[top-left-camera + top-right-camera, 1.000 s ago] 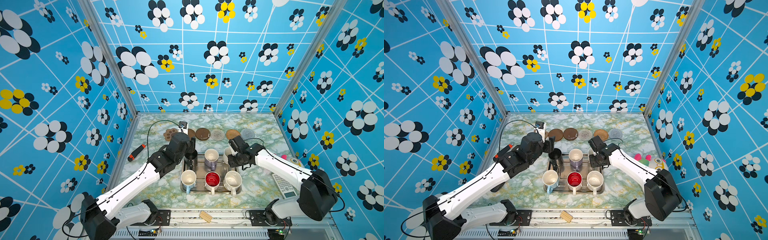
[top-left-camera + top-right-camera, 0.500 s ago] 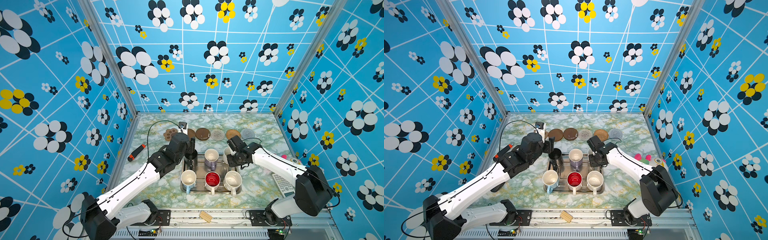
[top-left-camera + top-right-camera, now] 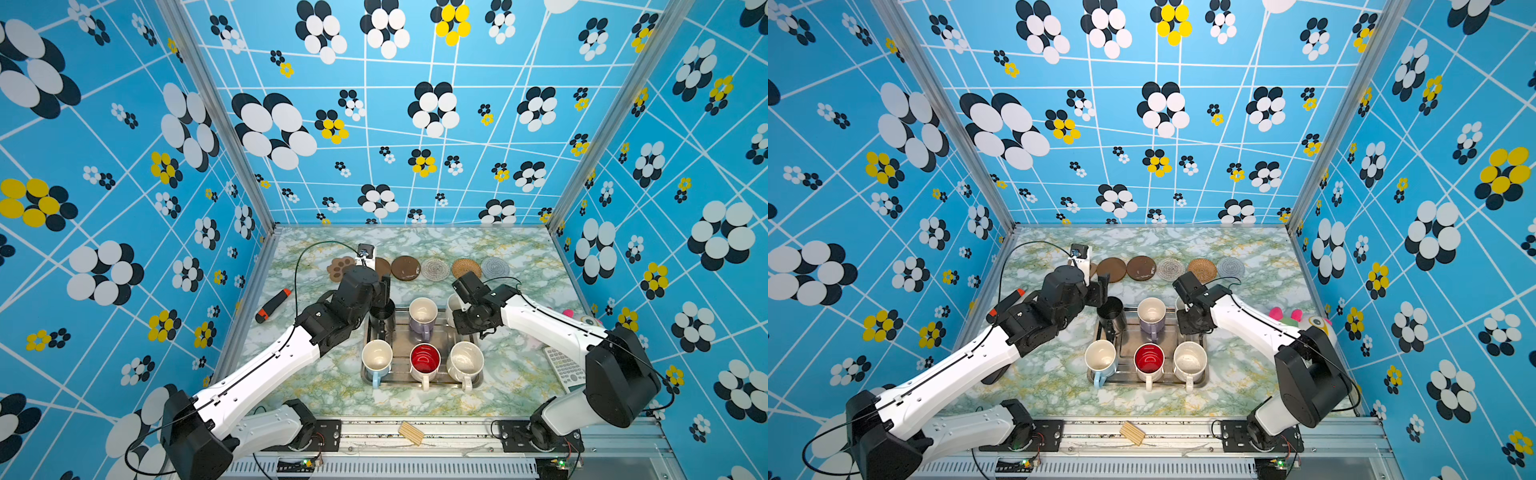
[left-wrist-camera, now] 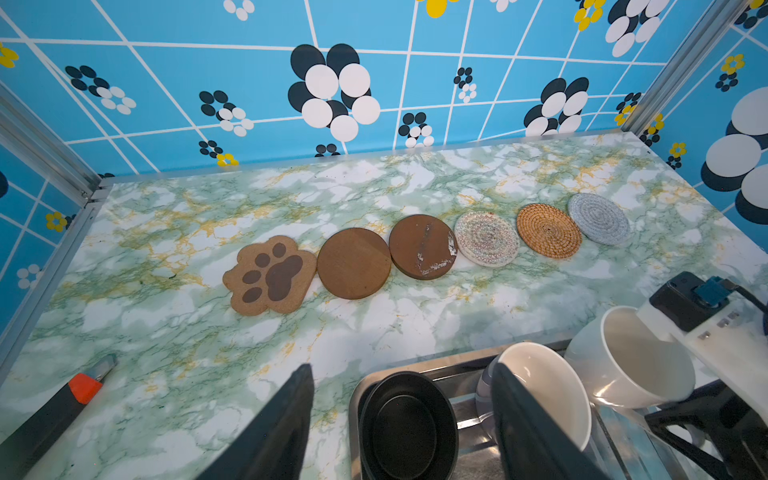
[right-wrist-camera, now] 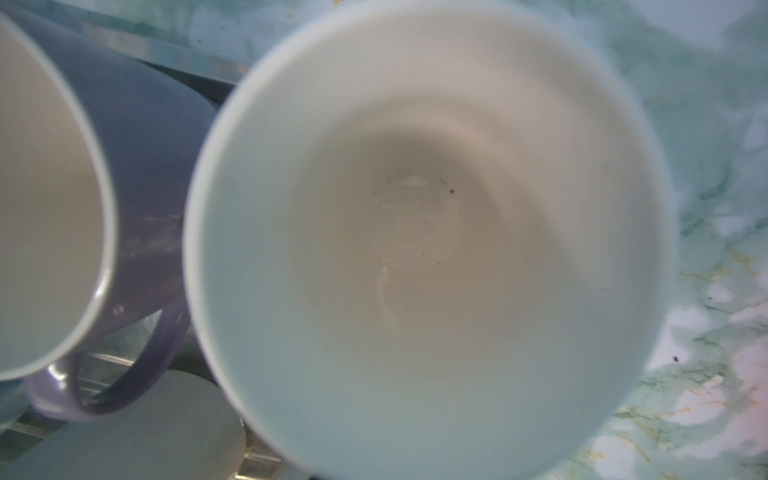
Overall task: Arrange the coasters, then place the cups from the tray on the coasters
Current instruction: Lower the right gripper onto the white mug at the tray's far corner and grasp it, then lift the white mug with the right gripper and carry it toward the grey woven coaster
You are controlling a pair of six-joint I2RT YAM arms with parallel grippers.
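Left wrist, L jaws open near glossy round black mug (image 4: 409, 424), R jaws unclear.

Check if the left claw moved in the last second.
No. The left claw keeps its spot by the black mug in the far corner of the tray.

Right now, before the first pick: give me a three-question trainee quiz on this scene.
1. True or false: something already stands on the paw coaster.
2. How many cups stand in the near row of the tray? A two, B three, C four.
3. Fill in: the open jaws of the left gripper straddle the ___ cup.

Key: 1 false. 2 B. 3 black: the black cup.
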